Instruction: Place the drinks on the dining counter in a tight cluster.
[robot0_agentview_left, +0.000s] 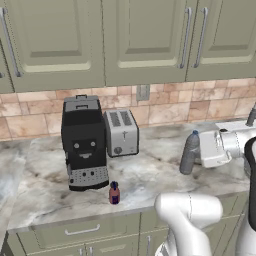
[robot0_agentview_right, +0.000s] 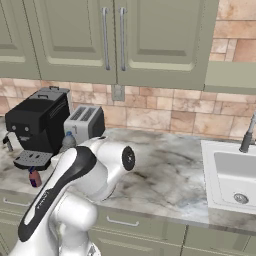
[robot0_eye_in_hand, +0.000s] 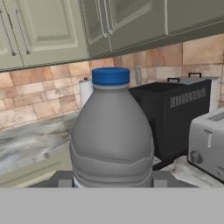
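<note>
1. The water bottle (robot0_agentview_left: 190, 152) stands upright on the counter (robot0_agentview_left: 150, 175), at the right of the left base view, right of the toaster (robot0_agentview_left: 121, 132).
2. It is grey and clear, with a blue cap (robot0_eye_in_hand: 110, 75).
3. The pincer (robot0_agentview_left: 200, 150) comes in level from the right and meets the bottle's right side at about mid height.
4. In the hand view the bottle (robot0_eye_in_hand: 112, 135) sits dead centre and very close, its body between the 2 finger tips (robot0_eye_in_hand: 59, 180) low at either side.
5. The jaws stand partly apart with the bottle between them; whether they press on it, I cannot tell.
6. The bottle's base appears to rest on the counter, though the contact is hard to judge.
7. The red bottle (robot0_agentview_left: 114, 193) stands upright near the counter's front edge, just in front of the coffee machine (robot0_agentview_left: 84, 143) and well apart from the water bottle.
8. In the right base view the red bottle (robot0_agentview_right: 34, 177) shows at the far left below the coffee machine (robot0_agentview_right: 37, 127), with the white arm (robot0_agentview_right: 85, 175) crossing in front.
9. There the water bottle's top (robot0_agentview_right: 68, 140) peeks above the arm, in front of the toaster (robot0_agentview_right: 85, 122).
10. The coffee machine and toaster stand side by side against the brick wall (robot0_agentview_left: 170, 105), under green cabinets (robot0_agentview_left: 145, 40).
11. A sink (robot0_agentview_right: 232, 175) with a tap (robot0_agentview_right: 247, 135) lies at the right end of the counter.
</note>
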